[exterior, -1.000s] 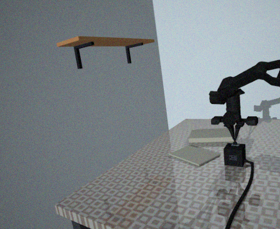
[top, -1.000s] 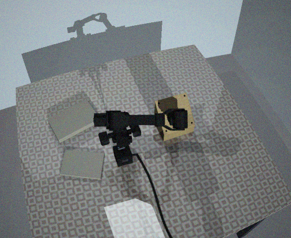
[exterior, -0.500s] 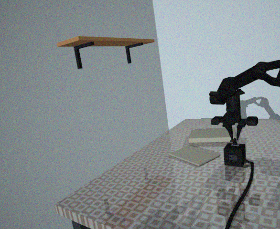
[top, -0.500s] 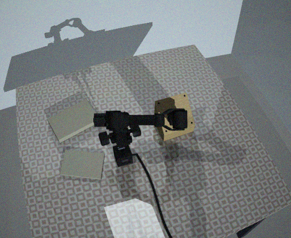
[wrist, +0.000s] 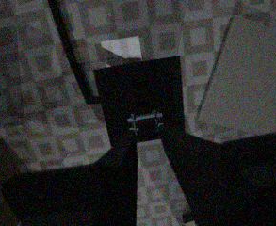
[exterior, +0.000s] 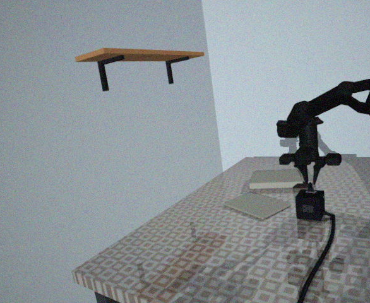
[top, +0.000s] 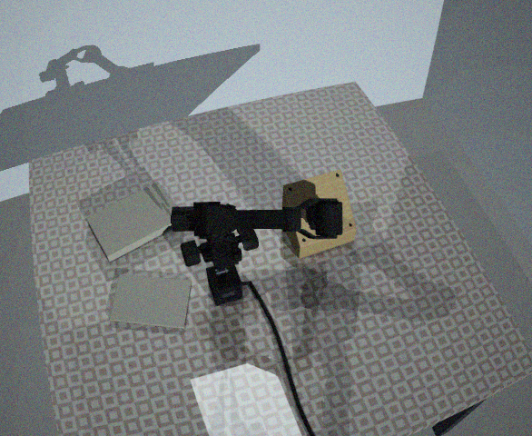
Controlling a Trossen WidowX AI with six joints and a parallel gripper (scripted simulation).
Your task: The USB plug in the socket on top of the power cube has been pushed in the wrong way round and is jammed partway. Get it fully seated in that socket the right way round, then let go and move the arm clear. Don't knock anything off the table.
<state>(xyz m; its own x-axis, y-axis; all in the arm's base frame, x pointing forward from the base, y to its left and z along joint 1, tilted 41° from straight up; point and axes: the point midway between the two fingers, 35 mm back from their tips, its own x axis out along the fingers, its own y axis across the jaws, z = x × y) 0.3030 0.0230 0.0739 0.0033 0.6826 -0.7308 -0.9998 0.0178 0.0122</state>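
Observation:
A black power cube [top: 226, 288] [exterior: 309, 206] [wrist: 138, 85] stands near the middle of the table. A small USB plug [exterior: 310, 187] [wrist: 145, 122] sticks up out of the socket on its top face, with metal edges showing in the wrist view. My gripper [exterior: 310, 182] [wrist: 147, 133] points straight down right over the plug. Its fingers are a little apart, their tips on either side of the plug's top, and I see a gap between them. In the top view the wrist hides the plug.
A thick black cable [top: 275, 338] [exterior: 322, 254] [wrist: 67, 42] runs from the cube to the front edge. Two grey slabs [top: 125, 222] [top: 150, 300] [exterior: 274, 178] [exterior: 256, 204] lie left of the cube. A white patch of reflected light lies in front. The arm's wooden base [top: 337, 187] stands to the right.

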